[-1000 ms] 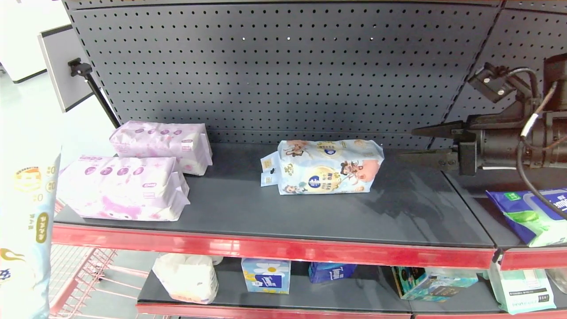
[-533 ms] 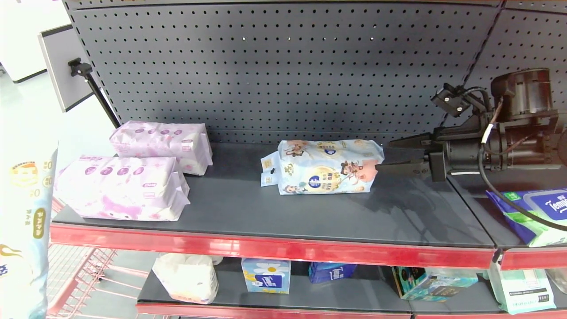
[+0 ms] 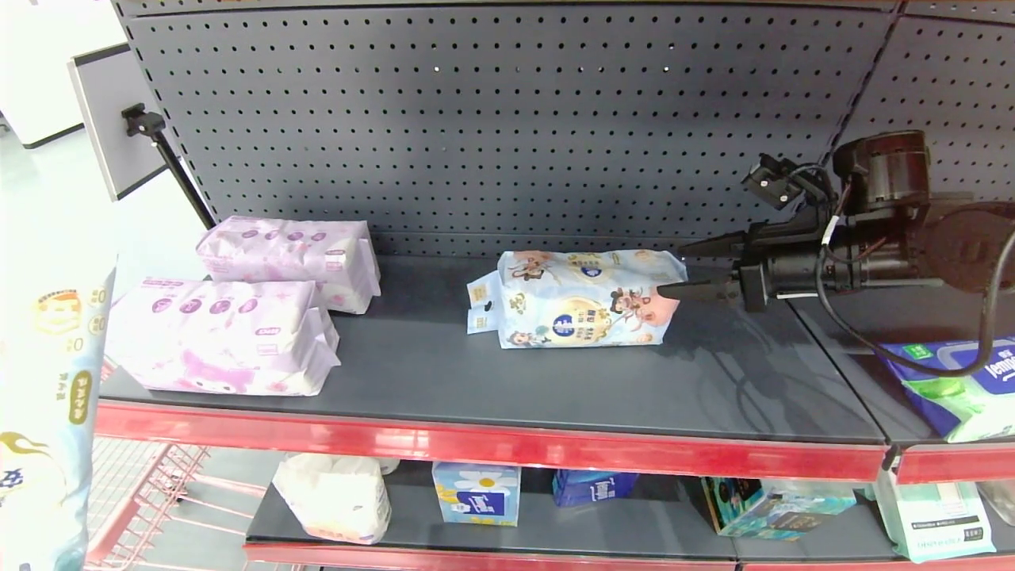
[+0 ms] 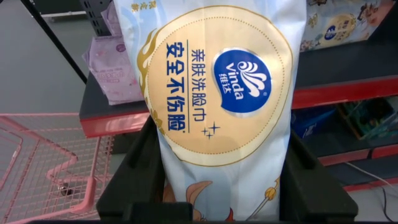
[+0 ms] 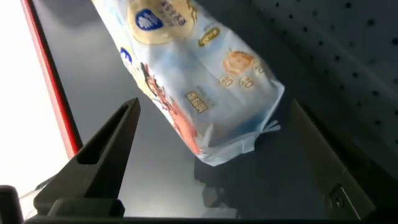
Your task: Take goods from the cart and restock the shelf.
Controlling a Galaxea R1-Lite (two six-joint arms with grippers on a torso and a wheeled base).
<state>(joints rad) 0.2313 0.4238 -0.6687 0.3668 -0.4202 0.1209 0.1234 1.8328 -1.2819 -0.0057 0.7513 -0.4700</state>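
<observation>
Right gripper point(image 3: 671, 272) has advanced, open and empty, to the end of the tissue pack point(image 3: 583, 300). Probably soft and light; hold midway. Left gripper point(image 4: 221, 134) clamps a spare pack point(image 4: 224, 74)

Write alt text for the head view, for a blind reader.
The right gripper, fingers open, straddles the end of a cartoon tissue pack lying on a dark shelf. Two purple packs sit at the shelf's left end; a tall blue pack stands at the picture's left edge.
</observation>
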